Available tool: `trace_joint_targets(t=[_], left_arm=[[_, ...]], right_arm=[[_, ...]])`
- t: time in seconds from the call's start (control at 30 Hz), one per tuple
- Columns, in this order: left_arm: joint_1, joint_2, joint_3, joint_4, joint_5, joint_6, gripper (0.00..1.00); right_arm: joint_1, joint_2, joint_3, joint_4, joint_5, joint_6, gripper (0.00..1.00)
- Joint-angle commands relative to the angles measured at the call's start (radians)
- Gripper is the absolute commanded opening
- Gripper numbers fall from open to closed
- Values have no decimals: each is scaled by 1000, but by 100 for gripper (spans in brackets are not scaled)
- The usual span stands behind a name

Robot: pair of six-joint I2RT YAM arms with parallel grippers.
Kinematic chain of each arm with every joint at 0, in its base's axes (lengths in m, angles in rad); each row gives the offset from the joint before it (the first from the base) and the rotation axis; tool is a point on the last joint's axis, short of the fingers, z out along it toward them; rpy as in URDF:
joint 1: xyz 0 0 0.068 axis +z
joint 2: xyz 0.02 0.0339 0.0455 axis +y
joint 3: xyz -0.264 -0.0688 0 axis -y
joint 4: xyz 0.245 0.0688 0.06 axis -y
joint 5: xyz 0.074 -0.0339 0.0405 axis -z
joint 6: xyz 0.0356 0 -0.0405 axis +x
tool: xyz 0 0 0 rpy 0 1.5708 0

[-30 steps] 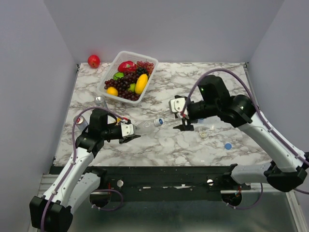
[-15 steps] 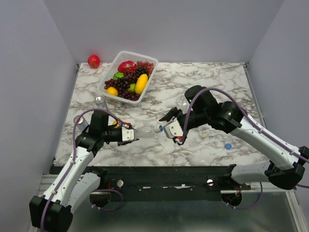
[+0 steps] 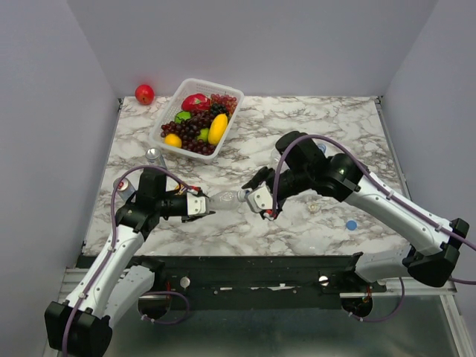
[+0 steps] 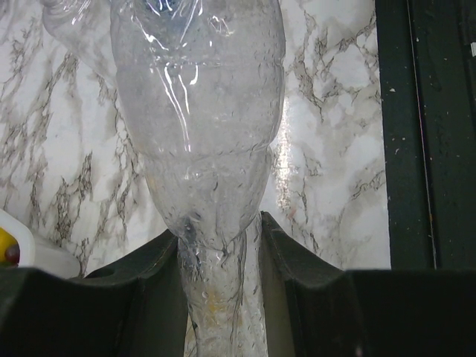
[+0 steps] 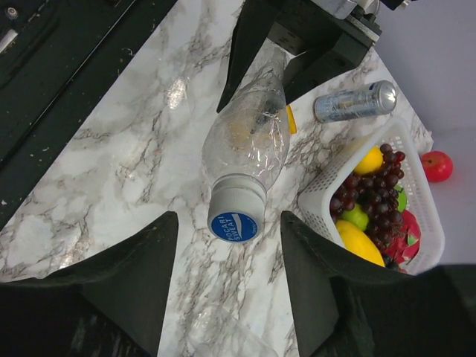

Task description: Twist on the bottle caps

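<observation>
Status: capping of one bottle in progress.

The left gripper [image 3: 199,206] is clamped on the base end of a colourless bottle [image 5: 249,137], held roughly level well above the table [image 3: 297,230] at near centre, its neck pointing right. The wall creases where the fingers [image 4: 286,256] bite.

A blue-and-white cap [image 5: 236,223] sits on the neck; how far it is threaded cannot be told. The right gripper [image 3: 253,199] is spread, one finger on each side of the cap, touching neither side.

Two more caps lie loose to the right: a pale cap [image 3: 314,207] and, nearer the edge, a plain blue cap [image 3: 350,224].

Recommendation:
- Centre the cap between the fingers and line the wrist axis up with the bottle's axis before closing.
- Grip the cap's ribbed side only, and turn without pushing sideways.
- A skewed approach would likely cross-thread the cap, or lever the soft bottle out of the left hold.
- That clamp should stay firm against the twist.
</observation>
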Motion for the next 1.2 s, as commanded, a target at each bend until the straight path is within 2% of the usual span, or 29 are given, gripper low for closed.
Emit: trace_joint_targets(t=[0.0, 0.23, 0.33, 0.43, 0.47, 0.57, 0.7, 0.73, 0.77, 0.83, 0.97, 1.07, 1.13, 1.17], left_arm=[[0, 6, 33, 39, 47, -24, 0], [0, 14, 30, 66, 48, -36, 0], [0, 15, 25, 85, 50, -42, 0], [0, 15, 24, 100, 45, -56, 0], [0, 14, 21, 111, 39, -76, 0], [0, -6, -16, 235, -4, -154, 0], [-5, -55, -94, 479, -129, -351, 0], [-8, -73, -116, 561, -162, -381, 0], [-11, -83, -125, 592, -233, -398, 0], [-26, -107, -151, 678, -306, -439, 0], [-62, -116, -162, 715, -453, -441, 0], [-77, -106, -156, 696, -502, -448, 0], [-77, -104, -154, 651, -472, -453, 0], [-75, -107, -154, 631, -450, -449, 0]], right_arm=[[7, 9, -16, 27, -20, -6, 61], [7, 25, -14, 30, -6, 11, 48], [7, 32, -19, 35, 5, 13, 47], [7, 43, -10, 61, 20, 71, 35], [5, 55, 2, 64, 25, 130, 28], [-9, 120, 93, 38, 28, 294, 19], [-59, 215, 226, 24, -4, 548, 15], [-73, 238, 254, 17, -22, 600, 14], [-100, 288, 321, -3, -36, 707, 14], [-131, 344, 404, -46, -91, 808, 13], [-208, 468, 522, -123, -220, 1131, 10], [-214, 479, 513, -79, -257, 1255, 4], [-217, 482, 588, -69, -225, 1252, 17], [-231, 483, 623, -69, -204, 1232, 30]])
